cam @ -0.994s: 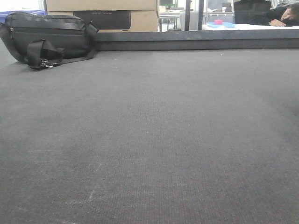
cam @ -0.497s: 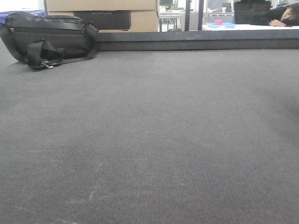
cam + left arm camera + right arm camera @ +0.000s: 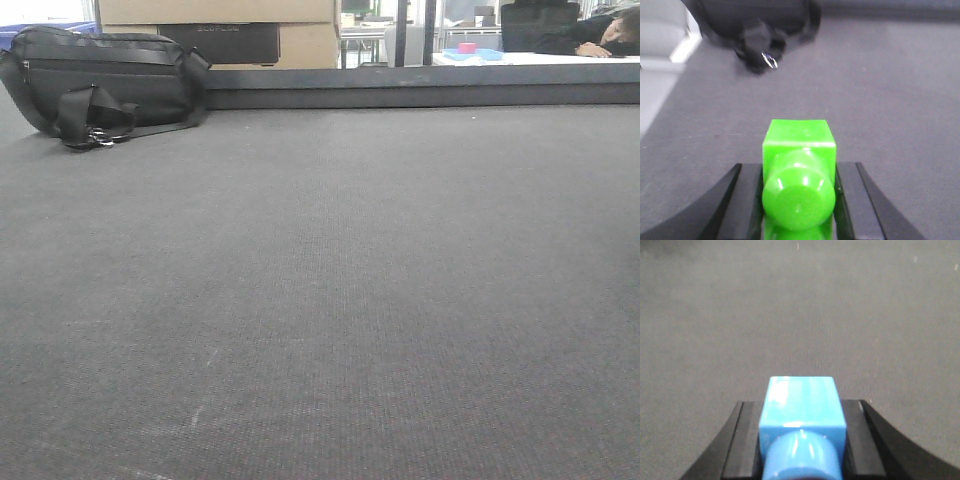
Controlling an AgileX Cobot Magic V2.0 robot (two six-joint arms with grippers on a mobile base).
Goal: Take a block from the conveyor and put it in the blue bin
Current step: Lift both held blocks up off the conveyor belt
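1. Plainly, the left gripper (image 3: 799, 169) is clenched on a green block (image 3: 799, 142): its two black fingers (image 3: 740, 200) press against the block's sides at 9 and 3 o'clock.
2. The green block is a cube with a round knob on the near face, which points at the wrist camera from 6 o'clock.
3. Under it lies the conveyor (image 3: 890, 100), dark grey and finely woven; whether the block touches it cannot be told.
4. In the left wrist view a black bag (image 3: 755, 30) lies blurred at 11 o'clock, well apart from the green block, with a metal clip glinting on its strap.
5. The right gripper (image 3: 801, 407) is likewise clamped on a blue block (image 3: 802, 395), a finger tight on each side.
6. The blue block is also a cube with a rounded knob at 6 o'clock, over bare conveyor (image 3: 790, 305).
7. In the front view the conveyor (image 3: 330, 300) fills most of the picture, and neither arm shows.
8. There the bag (image 3: 100, 75) rests on the conveyor at 10 o'clock, touching the dark raised rail (image 3: 420, 92) that runs along the far edge at 12 o'clock.
9. Cardboard boxes (image 3: 215, 12) stand behind the rail, just beyond the bag.
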